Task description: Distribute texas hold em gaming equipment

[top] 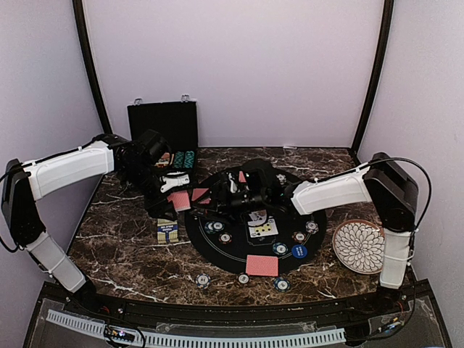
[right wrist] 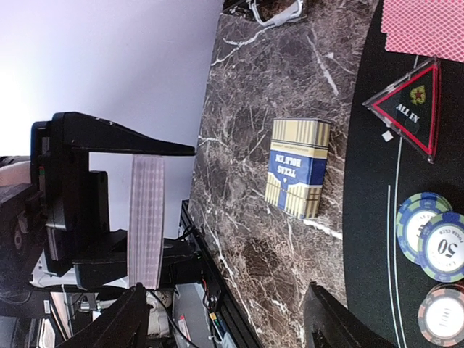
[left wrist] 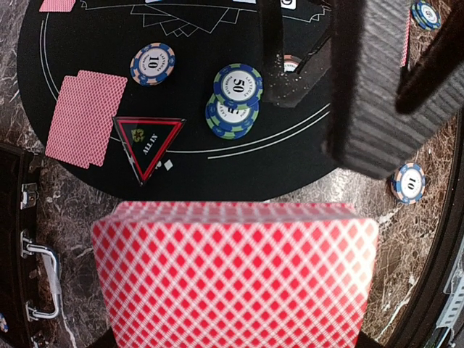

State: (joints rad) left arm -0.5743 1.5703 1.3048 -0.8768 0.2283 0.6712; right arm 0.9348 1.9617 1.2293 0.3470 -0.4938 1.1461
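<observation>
My left gripper (top: 176, 194) is shut on a deck of red-backed cards (left wrist: 232, 275), held above the table's marble beside the black mat (top: 239, 254); its fingers are hidden behind the deck. My right gripper (right wrist: 228, 330) is open and empty, facing the deck's edge (right wrist: 146, 221) with a gap between. On the mat lie two red-backed cards (left wrist: 83, 119), a red triangle token (left wrist: 148, 145), a 10 chip (left wrist: 153, 64) and stacked 50 chips (left wrist: 235, 98). More red-backed cards (top: 262, 265), face-up cards (top: 262, 228) and a blue disc (top: 299, 251) lie on the mat's near side.
A blue and cream card box (top: 167, 230) lies left of the mat. An open black case (top: 163, 127) with chips stands at the back left. A white patterned plate (top: 359, 246) sits at the right. Loose chips (top: 203, 280) lie near the front edge.
</observation>
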